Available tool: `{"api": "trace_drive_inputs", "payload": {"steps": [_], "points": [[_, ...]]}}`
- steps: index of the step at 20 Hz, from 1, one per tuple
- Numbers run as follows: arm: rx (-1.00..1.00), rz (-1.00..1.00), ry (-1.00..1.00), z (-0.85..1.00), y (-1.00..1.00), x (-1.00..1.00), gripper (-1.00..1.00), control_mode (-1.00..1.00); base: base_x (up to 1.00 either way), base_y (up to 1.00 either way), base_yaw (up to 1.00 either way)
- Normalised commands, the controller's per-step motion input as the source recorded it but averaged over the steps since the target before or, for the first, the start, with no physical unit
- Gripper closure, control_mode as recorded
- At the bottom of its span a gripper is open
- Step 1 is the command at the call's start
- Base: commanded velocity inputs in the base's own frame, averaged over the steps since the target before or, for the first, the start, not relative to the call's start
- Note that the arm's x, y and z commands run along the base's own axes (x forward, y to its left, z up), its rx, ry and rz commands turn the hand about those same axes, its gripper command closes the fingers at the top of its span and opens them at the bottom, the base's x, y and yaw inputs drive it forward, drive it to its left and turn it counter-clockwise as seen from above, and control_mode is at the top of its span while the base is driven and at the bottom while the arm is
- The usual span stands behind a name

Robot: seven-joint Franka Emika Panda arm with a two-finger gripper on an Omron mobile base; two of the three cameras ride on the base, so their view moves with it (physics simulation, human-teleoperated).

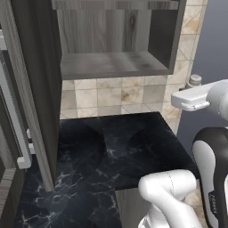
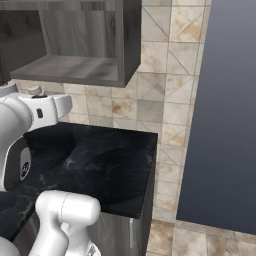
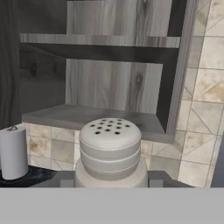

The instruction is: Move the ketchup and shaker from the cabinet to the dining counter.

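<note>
The shaker (image 3: 110,146), a stubby pale cylinder with a holed cap, stands upright right in front of the hand camera. My gripper (image 3: 109,181) is shut on its lower body, one dark fingertip (image 3: 65,180) at each side. Its cap pokes up above my white hand in the left base view, shaker (image 1: 194,80), and in the right base view, shaker (image 2: 35,90). The cabinet (image 1: 116,64) hangs open ahead and to the left of it, its lower shelf (image 2: 70,67) bare. The ketchup and the dining counter are out of view.
A black marble worktop (image 1: 116,147) runs under the cabinet against the tiled wall. The open cabinet door (image 1: 31,89) juts out at the left. A white paper roll (image 3: 13,151) stands on the worktop. A dark blue-grey panel (image 2: 225,110) rises at the right.
</note>
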Motion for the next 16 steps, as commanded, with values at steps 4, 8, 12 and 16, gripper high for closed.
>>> {"api": "trace_drive_inputs", "payload": {"steps": [4, 8, 12, 16], "points": [[0.00, 0.00, 0.00, 0.00, -0.02, 0.00, 1.00, -1.00, 0.00, 0.00, 0.00], [0.00, 0.00, 0.00, 0.00, -0.04, 0.00, 1.00, 1.00, -0.04, -0.07, 0.00], [0.00, 0.00, 0.00, 0.00, 0.00, 0.00, 1.00, 1.00, -0.20, -0.38, -0.13], [0.00, 0.00, 0.00, 0.00, 0.00, 0.00, 1.00, 1.00, -0.45, -0.74, -0.28]]}}
